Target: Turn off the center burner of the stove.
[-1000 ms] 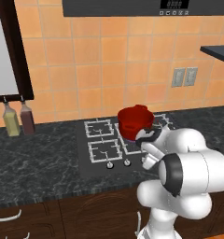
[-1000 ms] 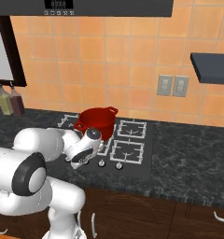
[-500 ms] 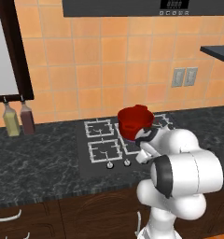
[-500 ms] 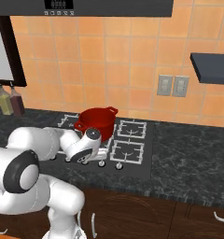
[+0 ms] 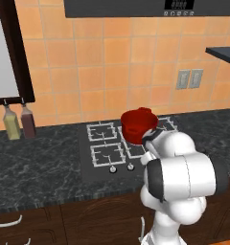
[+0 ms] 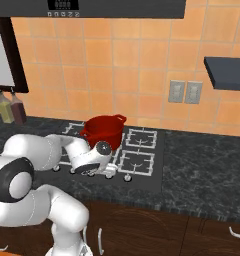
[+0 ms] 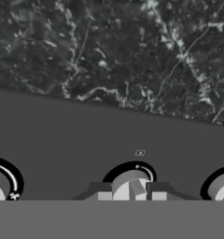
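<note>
Three knobs in my hand view; my gripper [image 7: 128, 193] straddles the middle knob [image 7: 129, 183], fingers either side, grip unclear. One red pot [image 5: 138, 125] on the stove [image 5: 95, 162], two bottles [image 5: 20, 122] left

From behind, you cannot see the flat black stove [image 5: 95, 165]'s middle silver knob [image 7: 130, 186], hidden by the white arm, and the dark fingertips [image 7: 99, 192] are cut off low in the hand view.

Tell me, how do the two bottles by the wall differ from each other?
The left bottle holds pale yellowish liquid; the right bottle holds dark reddish-brown liquid. The left bottle stands nearer the picture's edge, the right bottle nearer the stove. Both are upright on the dark counter, side by side, alike in shape.
</note>
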